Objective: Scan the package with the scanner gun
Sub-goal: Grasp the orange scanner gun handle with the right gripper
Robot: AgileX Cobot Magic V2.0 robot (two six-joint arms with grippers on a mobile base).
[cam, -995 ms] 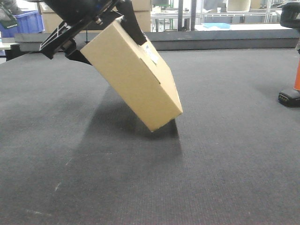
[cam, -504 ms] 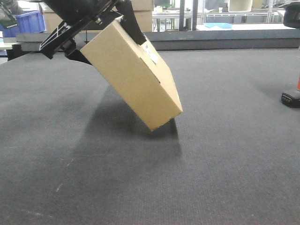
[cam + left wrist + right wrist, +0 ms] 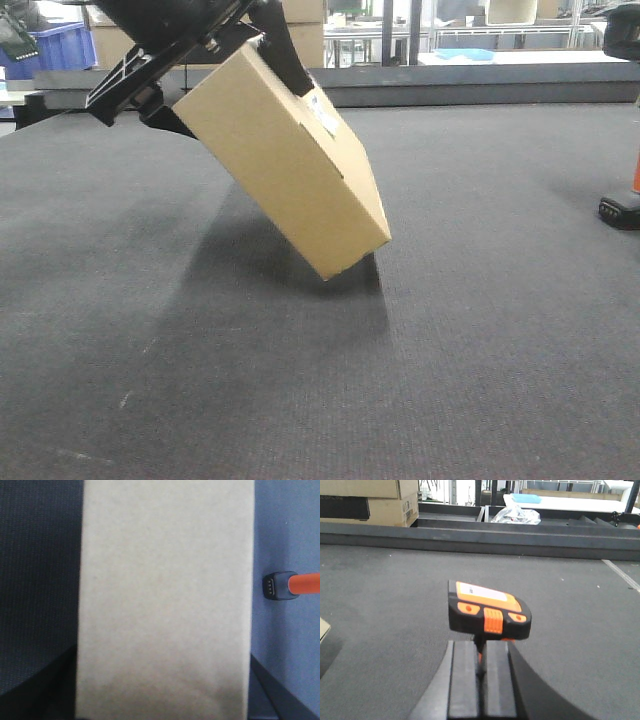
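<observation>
The package (image 3: 290, 160), a flat tan cardboard box, hangs tilted with its lower corner at or just above the dark mat. Its white label (image 3: 322, 115) is on the upper right face. My left gripper (image 3: 225, 85) is shut on its upper end, one black finger on each side. In the left wrist view the package (image 3: 165, 590) fills the frame between the fingers (image 3: 45, 692). The scanner gun (image 3: 487, 612) shows its black and orange head just beyond my right gripper (image 3: 481, 660), which is shut on its handle. At the right edge of the front view is the scanner gun's base (image 3: 620, 210).
A raised dark ledge (image 3: 480, 90) runs along the back of the mat. Larger cardboard boxes (image 3: 367, 500) stand behind it at the left, near a blue bin (image 3: 55, 45). A clear plastic bag (image 3: 516, 516) lies behind the ledge.
The scanner gun's base has shifted slightly to the right at the frame edge. The package and the left gripper have barely moved.
</observation>
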